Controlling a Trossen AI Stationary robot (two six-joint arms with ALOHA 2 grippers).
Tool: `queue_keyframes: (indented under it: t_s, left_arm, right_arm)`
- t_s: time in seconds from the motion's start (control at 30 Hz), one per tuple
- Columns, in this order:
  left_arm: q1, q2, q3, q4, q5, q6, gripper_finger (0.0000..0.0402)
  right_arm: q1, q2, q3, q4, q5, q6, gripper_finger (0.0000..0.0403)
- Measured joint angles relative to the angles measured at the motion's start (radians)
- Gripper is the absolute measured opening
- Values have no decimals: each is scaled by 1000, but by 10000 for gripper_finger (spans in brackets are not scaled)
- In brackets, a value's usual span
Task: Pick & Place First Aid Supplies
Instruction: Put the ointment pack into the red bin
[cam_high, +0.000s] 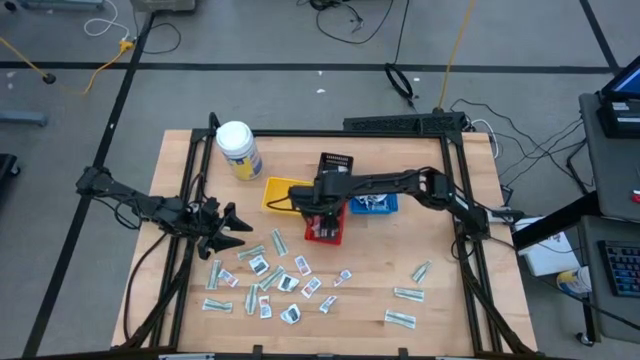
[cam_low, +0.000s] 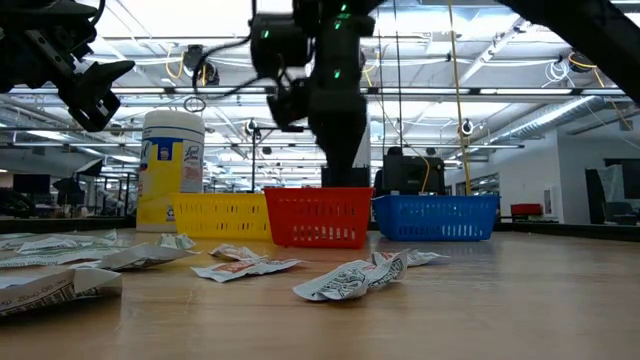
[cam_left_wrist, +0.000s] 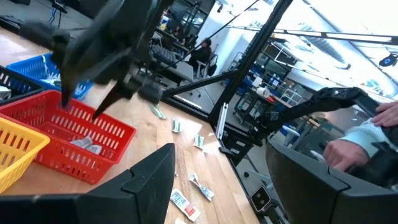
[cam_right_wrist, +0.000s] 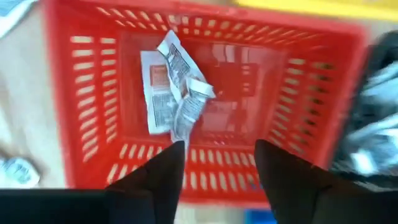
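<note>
Packets (cam_right_wrist: 171, 87) with red print lie inside the red tray (cam_right_wrist: 81, 93), directly under the right gripper (cam_right_wrist: 217, 165), whose jaws stand apart and empty. Lift straight up to clear the rim. Left gripper (cam_high: 222, 228) waits wide by the scattered supplies (cam_high: 275, 280).

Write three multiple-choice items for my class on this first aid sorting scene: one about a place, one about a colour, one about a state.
1. Where is the right gripper?
A. above the red tray
B. beside the white jar
C. off the table

2. Which colour is the tray nearest the white jar?
A. blue
B. yellow
C. black

3. How do the right gripper's fingers stand?
A. shut on a packet
B. apart, holding nothing
C. shut on the tray's rim

Answers: 1 A, the right wrist view looks straight down into the red tray. 2 B, the yellow tray sits next to the jar. 3 B, the fingers stand apart with packets lying in the tray below.
</note>
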Motion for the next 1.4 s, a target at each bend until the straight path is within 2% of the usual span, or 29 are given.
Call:
queue_keyframes:
  t_s: [0.2, 0.6, 0.8, 1.4]
  left_arm:
    - [0, 0, 0, 0, 0, 0, 257]
    - [0, 0, 0, 0, 0, 0, 257]
    - [0, 0, 0, 0, 0, 0, 257]
    - [0, 0, 0, 0, 0, 0, 257]
  right_arm:
    - [0, -63, 1, 2, -2, -150, 214]
    - [0, -113, 1, -3, -2, -438, 209]
    - [37, -114, 1, 7, -1, -442, 204]
    - [323, -114, 1, 28, -3, -402, 200]
